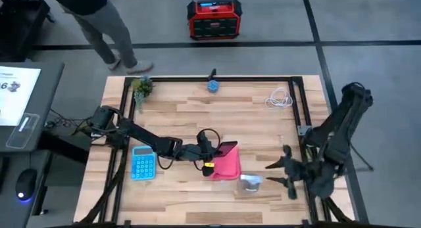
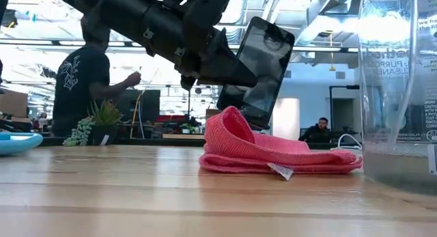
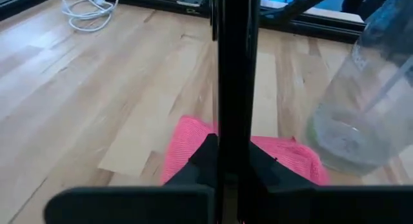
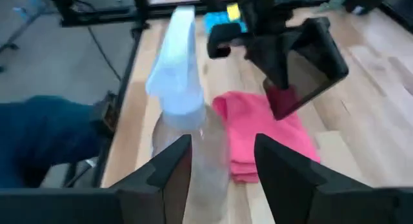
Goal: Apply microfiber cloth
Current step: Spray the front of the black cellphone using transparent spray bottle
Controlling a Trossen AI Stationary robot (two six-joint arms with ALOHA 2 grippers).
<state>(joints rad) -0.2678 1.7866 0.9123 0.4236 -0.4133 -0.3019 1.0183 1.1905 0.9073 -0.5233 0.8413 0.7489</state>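
The pink-red microfiber cloth (image 1: pixel 227 166) lies folded flat on the wooden table near its middle; it also shows in the low view (image 2: pixel 273 151) and in both wrist views (image 3: pixel 184 146) (image 4: pixel 264 130). My left gripper (image 1: pixel 210 153) hovers over the cloth's left edge, shut on a black phone (image 2: pixel 258 70) that stands tilted above the cloth. I cannot tell whether the phone's lower edge touches the cloth. My right gripper (image 4: pixel 222 172) waits open near the table's right side (image 1: pixel 287 172), with nothing between its fingers. My left gripper pinches the black phone by its two flat faces, at the edge nearest the gripper (image 3: pixel 233 156). One finger (image 3: pixel 203 161) is on each face. The fingers come slanting down from the table's left. The phone is held on edge, tilted, and reaches away from the fingers over the cloth.
A clear spray bottle (image 1: pixel 250 182) lies just right of the cloth, close before my right gripper (image 4: pixel 175 88). A light blue calculator (image 1: pixel 143 163) lies to the left. A white cable (image 1: pixel 279 98), a small plant (image 1: pixel 141 87) and a blue object (image 1: pixel 213 85) sit along the far edge. A person stands beyond it.
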